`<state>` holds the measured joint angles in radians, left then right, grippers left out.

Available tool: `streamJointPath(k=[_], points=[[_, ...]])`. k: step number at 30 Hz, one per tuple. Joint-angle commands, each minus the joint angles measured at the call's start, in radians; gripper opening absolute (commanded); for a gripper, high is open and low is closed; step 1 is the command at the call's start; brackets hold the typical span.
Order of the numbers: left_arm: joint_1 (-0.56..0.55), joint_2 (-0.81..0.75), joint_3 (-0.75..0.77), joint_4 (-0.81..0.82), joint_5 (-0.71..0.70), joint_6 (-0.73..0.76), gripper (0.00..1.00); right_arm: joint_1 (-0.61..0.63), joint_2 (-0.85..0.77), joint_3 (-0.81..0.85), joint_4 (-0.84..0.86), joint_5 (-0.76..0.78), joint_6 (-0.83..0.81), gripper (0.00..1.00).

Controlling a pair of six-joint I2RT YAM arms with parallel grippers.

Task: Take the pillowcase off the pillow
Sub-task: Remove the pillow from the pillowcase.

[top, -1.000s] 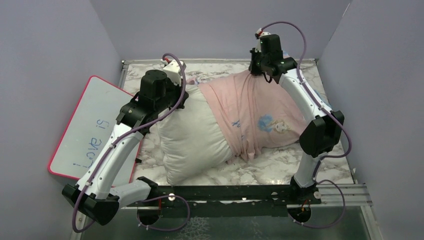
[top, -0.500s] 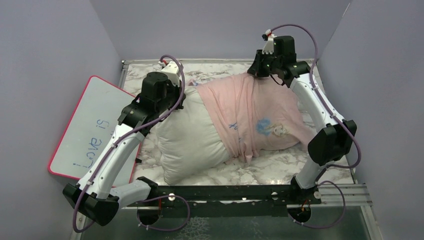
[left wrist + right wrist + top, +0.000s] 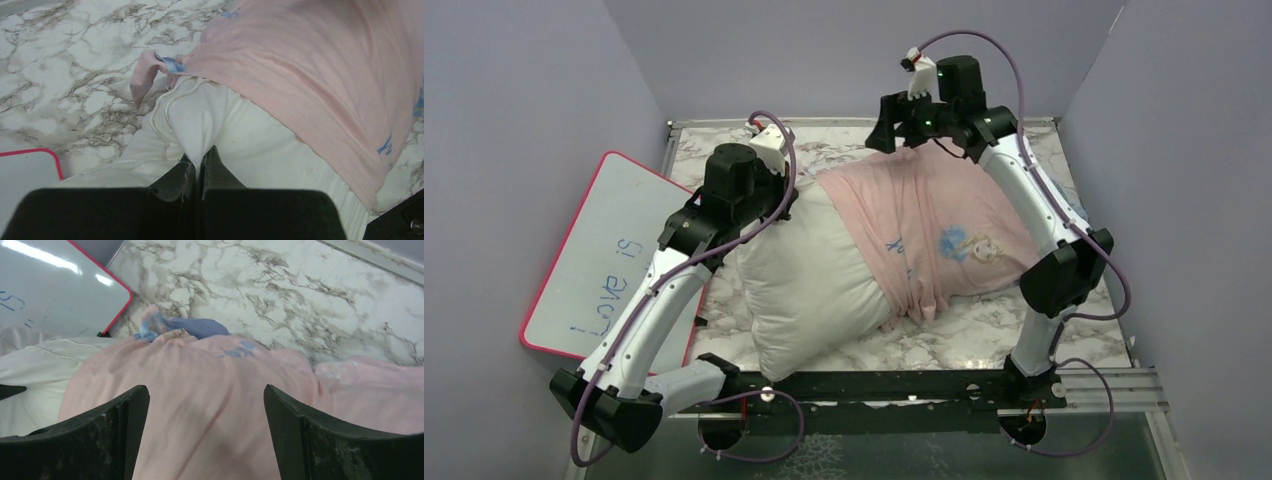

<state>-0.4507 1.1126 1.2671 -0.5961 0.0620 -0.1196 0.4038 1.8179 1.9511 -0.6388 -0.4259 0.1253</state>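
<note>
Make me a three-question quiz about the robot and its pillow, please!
1. True or false: the right gripper is clamped on the pillowcase.
2. Pick one: what is the left gripper pinching? A. the pillowcase B. the pillow C. nothing
3. Fill in the gap: the side of the pillowcase that faces up is pale ____.

Key: 1 false, its jaws stand wide open above the fabric; 2 B, it is shut on a corner of the white pillow; 3 pink.
</note>
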Motion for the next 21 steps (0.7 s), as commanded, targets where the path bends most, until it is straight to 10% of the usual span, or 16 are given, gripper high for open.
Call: streamJointPath(k=[1, 8, 15, 21], points=[[0.001, -0.048, 0.012, 0.113, 0.070, 0.041, 0.00, 0.087, 0.130, 0.133, -0.137, 0.051, -0.107, 0.89], [0.001, -0.061, 0.007, 0.113, 0.028, 0.047, 0.00, 0.113, 0.261, 0.209, -0.315, 0.199, -0.218, 0.74], [0.001, -0.046, 0.005, 0.111, -0.010, 0.042, 0.00, 0.093, 0.125, 0.024, -0.105, 0.591, -0.167, 0.03], [0.001, -0.065, -0.001, 0.082, -0.111, 0.044, 0.00, -0.067, 0.137, 0.087, -0.124, 0.687, -0.080, 0.01]])
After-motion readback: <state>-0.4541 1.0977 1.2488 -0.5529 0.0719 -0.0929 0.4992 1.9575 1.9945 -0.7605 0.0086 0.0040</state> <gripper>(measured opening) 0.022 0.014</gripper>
